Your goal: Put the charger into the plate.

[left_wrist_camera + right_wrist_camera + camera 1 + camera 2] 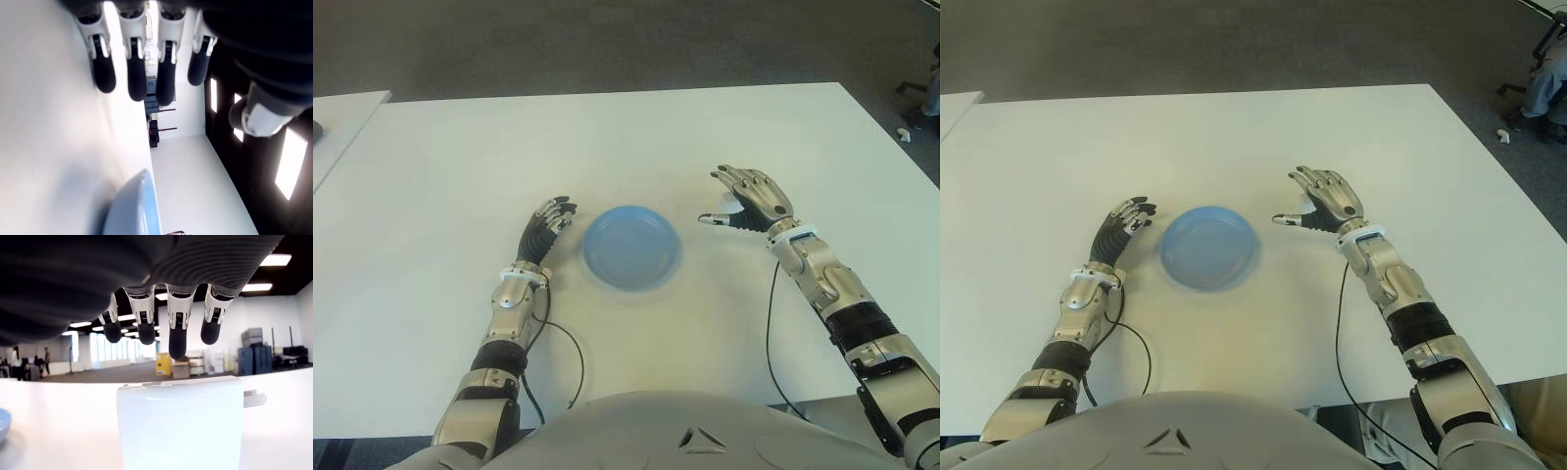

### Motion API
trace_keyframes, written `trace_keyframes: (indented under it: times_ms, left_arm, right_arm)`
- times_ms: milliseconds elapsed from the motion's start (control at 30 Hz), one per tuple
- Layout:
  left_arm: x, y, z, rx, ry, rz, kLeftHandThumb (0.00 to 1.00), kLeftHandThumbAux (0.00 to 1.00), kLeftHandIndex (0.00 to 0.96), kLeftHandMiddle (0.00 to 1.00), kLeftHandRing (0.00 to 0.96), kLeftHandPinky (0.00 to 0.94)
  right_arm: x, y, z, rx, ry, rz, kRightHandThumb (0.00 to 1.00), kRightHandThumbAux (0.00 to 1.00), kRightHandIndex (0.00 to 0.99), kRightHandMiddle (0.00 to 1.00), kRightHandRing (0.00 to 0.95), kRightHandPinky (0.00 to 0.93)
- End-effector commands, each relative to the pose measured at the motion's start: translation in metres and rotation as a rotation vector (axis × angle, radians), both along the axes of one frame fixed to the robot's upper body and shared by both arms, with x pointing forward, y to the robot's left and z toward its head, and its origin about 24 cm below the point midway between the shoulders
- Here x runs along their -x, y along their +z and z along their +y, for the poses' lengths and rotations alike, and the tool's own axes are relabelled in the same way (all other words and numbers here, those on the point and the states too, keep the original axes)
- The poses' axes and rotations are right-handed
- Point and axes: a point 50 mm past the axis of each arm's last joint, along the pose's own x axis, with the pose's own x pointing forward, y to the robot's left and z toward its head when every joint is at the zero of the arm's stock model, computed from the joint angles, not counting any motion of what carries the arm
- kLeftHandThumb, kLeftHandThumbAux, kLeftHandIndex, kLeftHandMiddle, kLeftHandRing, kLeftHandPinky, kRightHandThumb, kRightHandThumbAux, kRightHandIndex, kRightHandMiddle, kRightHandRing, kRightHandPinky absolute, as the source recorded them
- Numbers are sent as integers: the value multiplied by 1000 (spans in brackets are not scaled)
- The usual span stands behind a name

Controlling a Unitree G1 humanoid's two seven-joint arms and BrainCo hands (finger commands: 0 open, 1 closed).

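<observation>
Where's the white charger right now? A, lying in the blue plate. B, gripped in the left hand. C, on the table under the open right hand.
C: the charger stands on the table beneath the right hand's spread fingers, ungrasped; the plate holds nothing.

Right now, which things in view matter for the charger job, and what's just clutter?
In the job:
- charger, on the table under the right hand, not grasped
- plate, between the hands
- left hand, idle beside the plate's left

Just there:
- table
- chair on the floor, far right
</observation>
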Motion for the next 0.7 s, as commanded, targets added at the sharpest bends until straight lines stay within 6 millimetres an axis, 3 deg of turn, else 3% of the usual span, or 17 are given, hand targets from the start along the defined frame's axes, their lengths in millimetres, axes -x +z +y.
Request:
trace_keyframes:
  times_ms: [33,700]
  left_arm:
    - [93,-83,-10,56,-10,529,51,511,238,300,293,298]
    - [92,-82,-9,55,-42,517,70,510,259,322,311,297]
  right_arm:
    - [2,-9,5,-78,-94,-14,308,71,0,0,0,0]
    - [10,-22,38,-331,-374,-279,315,87,0,0,0,0]
